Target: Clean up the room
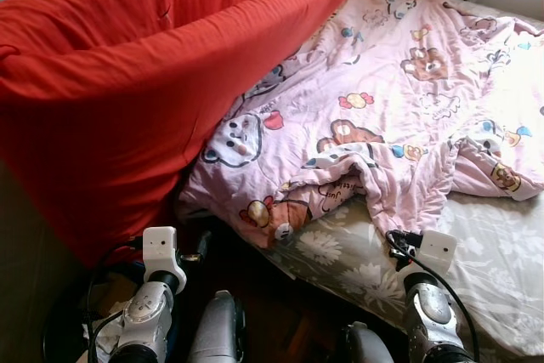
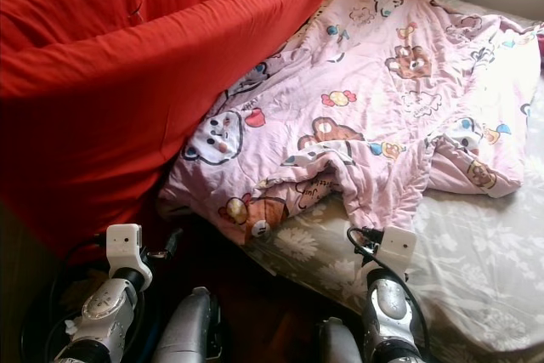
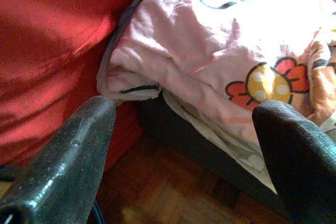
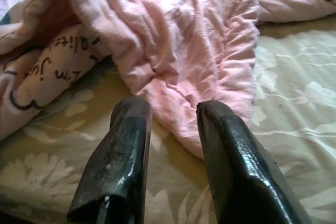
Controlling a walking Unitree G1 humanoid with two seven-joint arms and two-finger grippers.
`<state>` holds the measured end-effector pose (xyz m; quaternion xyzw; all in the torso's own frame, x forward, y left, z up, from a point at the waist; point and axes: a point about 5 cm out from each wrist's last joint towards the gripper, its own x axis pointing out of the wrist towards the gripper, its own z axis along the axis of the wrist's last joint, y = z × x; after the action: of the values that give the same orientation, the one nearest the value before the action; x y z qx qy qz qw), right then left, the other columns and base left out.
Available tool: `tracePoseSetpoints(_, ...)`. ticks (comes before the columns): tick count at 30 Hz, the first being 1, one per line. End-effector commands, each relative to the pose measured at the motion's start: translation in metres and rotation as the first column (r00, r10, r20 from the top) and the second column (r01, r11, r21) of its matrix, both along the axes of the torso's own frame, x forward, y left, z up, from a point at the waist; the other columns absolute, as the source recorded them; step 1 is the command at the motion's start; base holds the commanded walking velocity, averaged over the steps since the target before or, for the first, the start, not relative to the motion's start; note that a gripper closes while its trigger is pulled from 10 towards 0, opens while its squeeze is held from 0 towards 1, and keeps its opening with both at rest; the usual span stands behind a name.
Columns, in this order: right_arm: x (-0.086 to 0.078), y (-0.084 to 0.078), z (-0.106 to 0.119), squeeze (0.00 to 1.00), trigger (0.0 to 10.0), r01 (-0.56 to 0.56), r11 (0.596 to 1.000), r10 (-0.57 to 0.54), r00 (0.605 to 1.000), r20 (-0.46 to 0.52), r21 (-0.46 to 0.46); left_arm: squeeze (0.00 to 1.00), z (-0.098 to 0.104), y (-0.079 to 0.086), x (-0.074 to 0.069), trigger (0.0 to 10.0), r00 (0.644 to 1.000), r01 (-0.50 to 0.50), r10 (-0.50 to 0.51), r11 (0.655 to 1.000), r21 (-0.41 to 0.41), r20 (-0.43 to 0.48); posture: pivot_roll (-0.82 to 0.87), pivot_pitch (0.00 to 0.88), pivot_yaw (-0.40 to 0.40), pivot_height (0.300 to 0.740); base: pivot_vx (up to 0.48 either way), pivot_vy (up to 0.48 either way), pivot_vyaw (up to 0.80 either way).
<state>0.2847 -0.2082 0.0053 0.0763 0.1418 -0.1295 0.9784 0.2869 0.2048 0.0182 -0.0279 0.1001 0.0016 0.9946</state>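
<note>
A pink quilt (image 1: 399, 99) printed with cartoon bears lies rumpled across the bed, spread wide toward the head end and bunched into folds where its near edge droops toward the bed's side. Under the quilt is a pale sheet (image 1: 501, 252) with a grey flower pattern, bare on the stretch nearest the robot. Against the quilt's far-left edge leans a big red cushion (image 1: 127, 82), tilted up and resting on the quilt, its lower part hanging down beside the bed. Just short of the quilt's folded hem, the right gripper (image 4: 170, 116) is over the flowered sheet, its two black fingers (image 4: 239, 166) a little apart and holding nothing, the tips close to the hem but whether they touch it is hard to say. The left gripper (image 3: 184, 114) is by the quilt's corner where it meets the red cushion, its fingers (image 3: 63, 161) spread wide with nothing between them, above a dark wooden floor (image 3: 173, 192). Below the quilt's near edge both silver arms rise from the bottom of the head views, black cables looping around them.
</note>
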Motion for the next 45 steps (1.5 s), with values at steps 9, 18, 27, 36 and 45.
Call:
tracePoseSetpoints(9, -0.0057, -0.0016, -0.0061, 0.0, 10.0, 0.013, 1.0, -0.012, 0.999, -0.03, 0.01, 0.0, -0.0031, 0.0026, -0.003, 10.0, 1.0, -0.005, 0.005, 1.0, 0.0, -0.017, 0.15, 0.204, -0.001, 0.641, 0.0, 0.0, -0.07)
tracePoseSetpoints(18, -0.0056, -0.0029, -0.0055, 0.0, 10.0, 0.019, 1.0, -0.02, 0.999, -0.031, -0.005, 0.0, -0.0031, 0.0028, -0.0032, 10.0, 1.0, -0.006, 0.006, 1.0, -0.002, -0.016, 0.15, 0.205, -0.001, 0.641, 0.0, 0.0, -0.34)
tracePoseSetpoints(27, -0.0048, -0.0027, -0.0044, 0.0, 10.0, 0.017, 1.0, -0.017, 1.0, -0.024, -0.015, 0.0, -0.0031, 0.0035, -0.0038, 10.0, 1.0, -0.006, 0.006, 1.0, 0.002, -0.015, 0.15, 0.206, -0.001, 0.641, 0.055, 0.0, 0.0)
tracePoseSetpoints(36, -0.0044, -0.0019, -0.0043, 0.0, 10.0, 0.006, 1.0, -0.006, 1.0, -0.027, -0.019, 0.0, -0.0028, 0.0031, -0.0036, 10.0, 1.0, -0.004, 0.004, 1.0, 0.003, -0.013, 0.15, 0.206, -0.001, 0.641, 0.27, 0.0, 0.0)
tracePoseSetpoints(45, -0.0045, -0.0003, -0.0051, 0.0, 10.0, -0.006, 1.0, 0.005, 0.999, -0.034, -0.025, 0.0, -0.0028, 0.0024, -0.0035, 10.0, 1.0, -0.004, 0.004, 1.0, 0.001, -0.013, 0.16, 0.208, -0.002, 0.641, 0.288, 0.0, 0.0)
